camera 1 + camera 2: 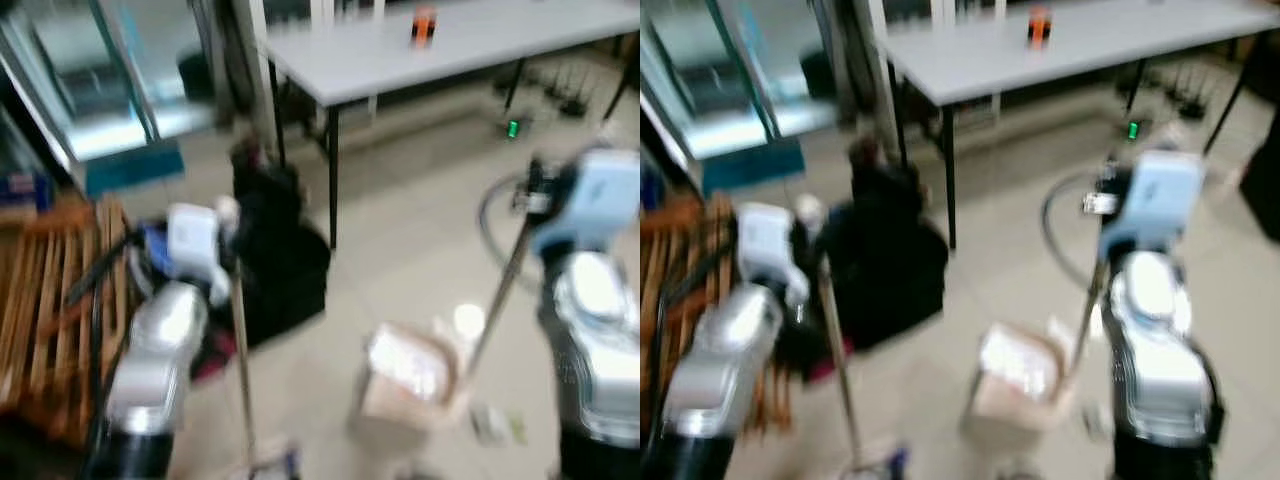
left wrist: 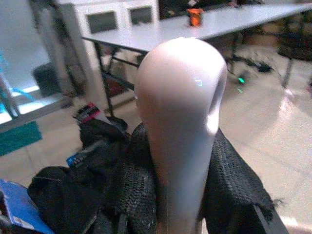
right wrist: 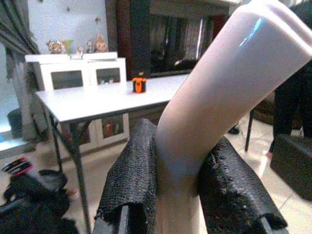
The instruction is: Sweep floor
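The head views are blurred. My left gripper (image 1: 228, 265) is shut on the pale rounded top of a thin pole (image 1: 243, 370), which runs down to the floor in front of me. In the left wrist view that handle top (image 2: 180, 112) sits between the black fingers (image 2: 131, 190). My right gripper (image 1: 535, 205) is shut on a second pale handle (image 3: 219, 97), bent near its top, with a finger (image 3: 136, 170) pressed against it. Its pole (image 1: 495, 300) slants down to the floor beside a tan box-like thing (image 1: 410, 380) holding white stuff. Small scraps of litter (image 1: 497, 425) lie near it.
A grey table (image 1: 450, 45) with a small orange object (image 1: 423, 25) stands ahead. A black bag (image 1: 280, 260) sits by the table leg. Wooden slats (image 1: 50, 300) lie at the left. A cable loop (image 1: 495, 215) is on the floor in front of the table and a green light (image 1: 513, 128) is under it.
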Available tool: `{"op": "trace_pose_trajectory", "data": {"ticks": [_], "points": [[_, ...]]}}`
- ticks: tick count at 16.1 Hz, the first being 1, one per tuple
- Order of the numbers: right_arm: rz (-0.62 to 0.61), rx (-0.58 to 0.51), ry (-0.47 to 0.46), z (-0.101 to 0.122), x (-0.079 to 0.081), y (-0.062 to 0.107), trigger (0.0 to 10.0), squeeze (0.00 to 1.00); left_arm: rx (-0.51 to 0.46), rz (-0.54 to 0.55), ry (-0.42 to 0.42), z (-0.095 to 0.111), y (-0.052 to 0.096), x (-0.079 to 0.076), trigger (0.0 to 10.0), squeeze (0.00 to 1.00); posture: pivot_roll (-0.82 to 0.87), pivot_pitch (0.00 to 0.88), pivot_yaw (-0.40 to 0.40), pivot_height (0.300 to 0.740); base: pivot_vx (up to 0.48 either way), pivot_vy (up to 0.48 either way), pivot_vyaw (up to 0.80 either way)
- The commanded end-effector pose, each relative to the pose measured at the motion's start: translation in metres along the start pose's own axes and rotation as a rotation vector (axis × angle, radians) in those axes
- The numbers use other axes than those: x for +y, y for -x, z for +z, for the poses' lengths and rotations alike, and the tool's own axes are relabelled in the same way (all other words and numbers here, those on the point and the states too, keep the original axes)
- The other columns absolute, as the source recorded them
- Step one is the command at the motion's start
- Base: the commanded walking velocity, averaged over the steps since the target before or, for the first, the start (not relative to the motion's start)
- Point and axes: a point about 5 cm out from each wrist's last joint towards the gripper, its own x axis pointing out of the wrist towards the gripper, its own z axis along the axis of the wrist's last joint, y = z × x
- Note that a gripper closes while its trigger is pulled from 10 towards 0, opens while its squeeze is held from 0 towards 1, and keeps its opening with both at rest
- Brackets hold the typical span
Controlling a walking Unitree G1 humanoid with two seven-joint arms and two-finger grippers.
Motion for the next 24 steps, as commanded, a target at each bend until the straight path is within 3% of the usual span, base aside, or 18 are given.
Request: {"op": "trace_pose_trajectory", "data": {"ticks": [1,5,8,12,15,16,20,24], "points": [[0.031,-0.044,-0.009,0.017,0.003,-0.003,10.0,0.00,-0.049,-0.005,-0.058,0.019,-0.001,-0.002,10.0,0.00,-0.07,0.003,0.086,0.740,0.000,0.000,0.00],[-0.004,-0.031,-0.063,0.028,-0.003,-0.007,10.0,0.00,-0.047,-0.072,-0.025,0.025,0.003,-0.010,10.0,0.00,-0.07,0.019,0.114,0.740,0.000,0.000,0.00],[-0.011,-0.012,-0.081,0.031,-0.003,-0.005,10.0,0.00,-0.045,-0.081,-0.059,0.027,0.004,-0.016,10.0,0.00,-0.07,0.027,0.118,0.740,0.000,0.000,0.00],[0.014,-0.022,-0.059,0.042,-0.005,-0.007,10.0,0.00,-0.027,-0.091,-0.054,0.021,0.015,-0.022,10.0,0.00,-0.09,0.014,0.132,0.740,0.000,0.000,-0.80],[0.008,-0.045,-0.057,0.055,-0.009,-0.009,10.0,0.00,-0.015,-0.048,-0.056,0.015,0.015,-0.021,10.0,0.00,-0.11,0.005,0.075,0.740,0.000,0.000,-0.80],[0.011,-0.045,-0.058,0.058,-0.009,-0.009,10.0,0.00,-0.017,-0.031,-0.023,0.015,0.017,-0.021,10.0,0.00,-0.11,0.007,0.064,0.740,0.000,0.000,-0.80],[0.007,-0.058,-0.070,0.066,-0.011,-0.012,10.0,0.00,-0.005,0.042,-0.022,0.014,0.025,-0.014,10.0,0.00,-0.11,0.013,0.044,0.740,0.000,0.000,-0.80],[-0.020,-0.094,-0.084,0.077,-0.020,-0.017,10.0,0.00,0.022,-0.004,-0.030,0.012,0.025,-0.017,10.0,0.00,-0.10,0.012,0.070,0.740,0.000,0.000,-0.80]]}}
